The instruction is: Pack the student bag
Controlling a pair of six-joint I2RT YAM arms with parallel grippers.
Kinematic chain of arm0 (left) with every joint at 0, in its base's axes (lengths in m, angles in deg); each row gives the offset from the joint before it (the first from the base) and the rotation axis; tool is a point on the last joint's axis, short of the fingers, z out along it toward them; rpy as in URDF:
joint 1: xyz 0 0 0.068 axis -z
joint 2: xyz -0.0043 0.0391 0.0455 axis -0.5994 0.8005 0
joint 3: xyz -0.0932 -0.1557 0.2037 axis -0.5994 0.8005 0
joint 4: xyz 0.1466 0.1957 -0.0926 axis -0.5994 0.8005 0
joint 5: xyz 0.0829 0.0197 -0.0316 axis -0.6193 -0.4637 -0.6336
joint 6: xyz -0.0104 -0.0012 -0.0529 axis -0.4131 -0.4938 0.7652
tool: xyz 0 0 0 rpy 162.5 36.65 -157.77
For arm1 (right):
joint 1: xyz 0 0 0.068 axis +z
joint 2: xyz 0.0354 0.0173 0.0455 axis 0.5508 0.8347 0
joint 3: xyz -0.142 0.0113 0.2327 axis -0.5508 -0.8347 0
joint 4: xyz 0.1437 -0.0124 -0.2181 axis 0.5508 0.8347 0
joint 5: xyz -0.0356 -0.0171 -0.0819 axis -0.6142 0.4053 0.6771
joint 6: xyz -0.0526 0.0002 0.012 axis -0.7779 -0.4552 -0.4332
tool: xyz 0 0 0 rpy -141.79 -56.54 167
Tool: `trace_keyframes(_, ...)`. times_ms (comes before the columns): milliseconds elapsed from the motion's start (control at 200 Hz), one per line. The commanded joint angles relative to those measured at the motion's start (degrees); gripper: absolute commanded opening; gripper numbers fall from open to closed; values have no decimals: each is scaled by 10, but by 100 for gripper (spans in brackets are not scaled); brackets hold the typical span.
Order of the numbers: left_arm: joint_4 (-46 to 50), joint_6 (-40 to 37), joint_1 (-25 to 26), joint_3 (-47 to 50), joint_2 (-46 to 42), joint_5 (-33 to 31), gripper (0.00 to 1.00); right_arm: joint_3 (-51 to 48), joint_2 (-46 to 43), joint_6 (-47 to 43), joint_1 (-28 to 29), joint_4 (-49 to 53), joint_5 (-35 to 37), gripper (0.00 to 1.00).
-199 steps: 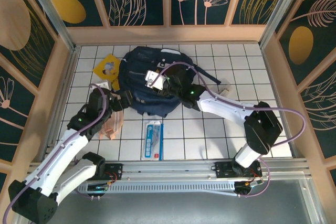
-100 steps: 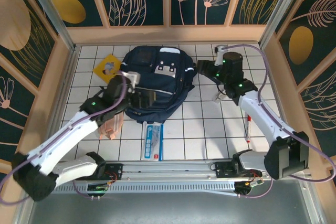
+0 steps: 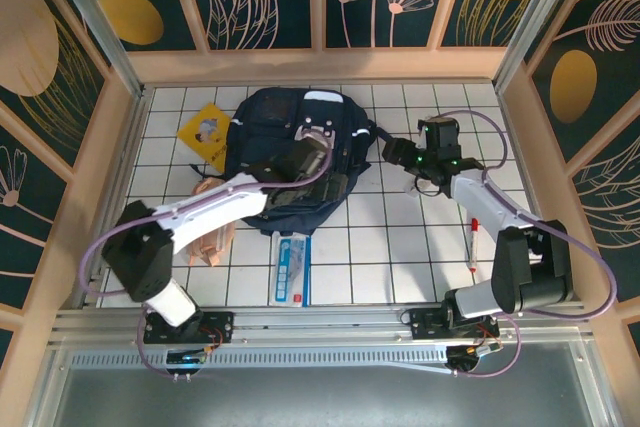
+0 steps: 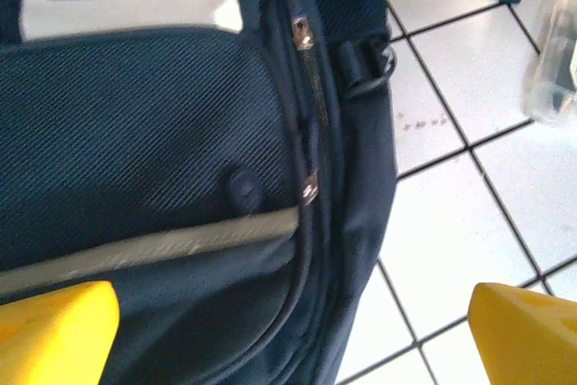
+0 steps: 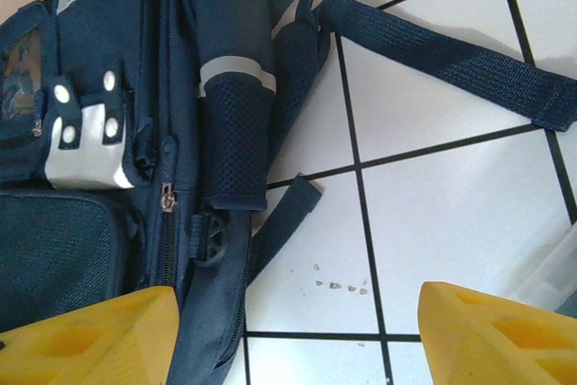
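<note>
Your left gripper has swung over the navy backpack lying mid-table, fingers spread wide, empty — the right gripper has come in beside its right edge, fingers also apart. Both now flank the closed side zipper, so opening it looks next.

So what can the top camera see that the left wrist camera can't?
Top: the right arm, a yellow card, a pink pouch, a blue-and-white box and a red pen. Left wrist: two metal zip pulls and a grey stripe, close up. Both: the bag on white tiles, with the left gripper open over it.
</note>
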Motion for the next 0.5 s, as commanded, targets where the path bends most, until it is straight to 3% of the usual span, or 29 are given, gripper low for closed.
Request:
trace_keyframes(0, 30, 36, 23, -63, 65, -90, 99, -12, 7, 18, 0, -31, -1, 71)
trace_keyframes(145, 74, 56, 27, -71, 113, -165, 99, -29, -1, 5, -2, -49, -20, 69)
trace_keyframes(245, 102, 62, 28, -84, 148, -204, 96, -46, -5, -28, -3, -71, -56, 60)
trace_keyframes(365, 139, 79, 28, -107, 182, -233, 77, -45, -1, -39, -2, -72, -51, 59)
trace_keyframes(495, 115, 61, 27, -86, 176, -234, 42, -37, 5, -44, 0, -77, -71, 56)
